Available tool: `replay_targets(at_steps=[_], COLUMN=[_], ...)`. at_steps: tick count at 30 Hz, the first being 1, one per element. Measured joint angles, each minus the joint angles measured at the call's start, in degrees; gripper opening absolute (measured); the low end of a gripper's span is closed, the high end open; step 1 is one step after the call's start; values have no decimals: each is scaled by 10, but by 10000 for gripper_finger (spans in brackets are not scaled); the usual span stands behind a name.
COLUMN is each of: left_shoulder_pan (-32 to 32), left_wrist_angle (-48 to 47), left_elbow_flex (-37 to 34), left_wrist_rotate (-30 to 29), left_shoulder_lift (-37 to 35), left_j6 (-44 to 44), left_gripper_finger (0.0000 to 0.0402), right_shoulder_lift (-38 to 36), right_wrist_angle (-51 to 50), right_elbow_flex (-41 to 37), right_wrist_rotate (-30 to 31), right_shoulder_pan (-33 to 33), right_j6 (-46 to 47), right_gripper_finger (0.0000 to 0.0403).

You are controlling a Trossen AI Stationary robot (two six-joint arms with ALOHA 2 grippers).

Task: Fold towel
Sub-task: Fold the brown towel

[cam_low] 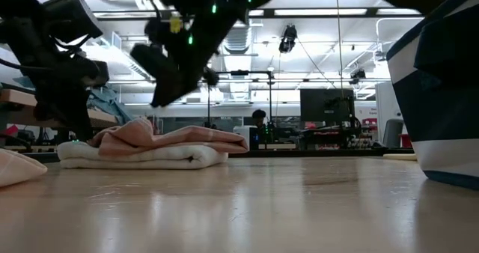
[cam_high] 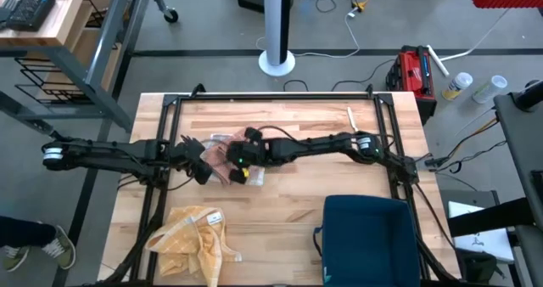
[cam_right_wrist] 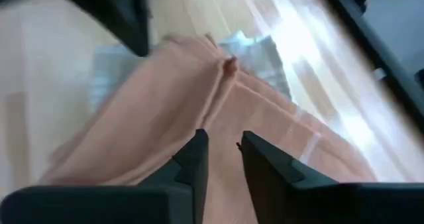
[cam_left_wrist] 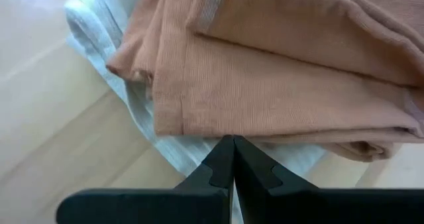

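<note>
A salmon-pink towel [cam_low: 176, 137] lies folded on top of a white towel [cam_low: 142, 157] on the wooden table [cam_high: 297, 194], left of centre; the pile [cam_high: 219, 151] also shows from above. My left gripper [cam_left_wrist: 233, 143] is shut, with its tips at the pink towel's edge [cam_left_wrist: 199, 128] where the white towel [cam_left_wrist: 165, 144] shows beneath. My right gripper [cam_right_wrist: 222, 144] hangs above the pink towel [cam_right_wrist: 165, 98], its fingers a narrow gap apart with nothing between them. In the low view it [cam_low: 161, 81] is clear above the pile. My left gripper comes slanting down from the table's left side. Its shut tips stand at the pink towel's folded edge [cam_left_wrist: 218, 130], over the white towel. Whether they touch the cloth, I cannot tell.
A crumpled yellow cloth [cam_high: 191, 236] lies near the table's front left. A dark blue bin [cam_high: 369, 236] stands at the front right. A black frame [cam_high: 280, 96] runs around the table's edges. Bare wood [cam_high: 288, 198] lies between the pile and the front edge.
</note>
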Motion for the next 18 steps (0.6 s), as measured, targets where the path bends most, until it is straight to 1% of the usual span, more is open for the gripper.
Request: replay_targets(at_steps=[3,5,7,9,13,16,18], left_shoulder_pan=[0,0,0,0,0,0,-3], left_wrist_angle=[0,1,1,3,3,1,4], left_elbow_flex=[0,0,0,0,0,1,5], left_wrist_rotate=[4,4,4,4,13,44,75], left_shoulder_lift=[2,3,4,4,2,-2,-6], left_j6=[-10,-13,-17,-19,-23,-35,-53], left_gripper_finger=[0,0,0,0,0,0,0], right_shoulder_lift=[27,44,49,47,45,45,40], right_wrist_angle=[4,12,42,80,128,111,79], right_elbow_flex=[-1,-3,-3,-3,-3,0,0], right_wrist_rotate=[-38,-83,-140,-176,-201,-196,-182], right_shoulder_pan=[-13,-15,-15,-14,-7,-4,-4], right_j6=[20,21,13,6,1,-6,-8], right_gripper_finger=[53,37,23,11,2,3,2])
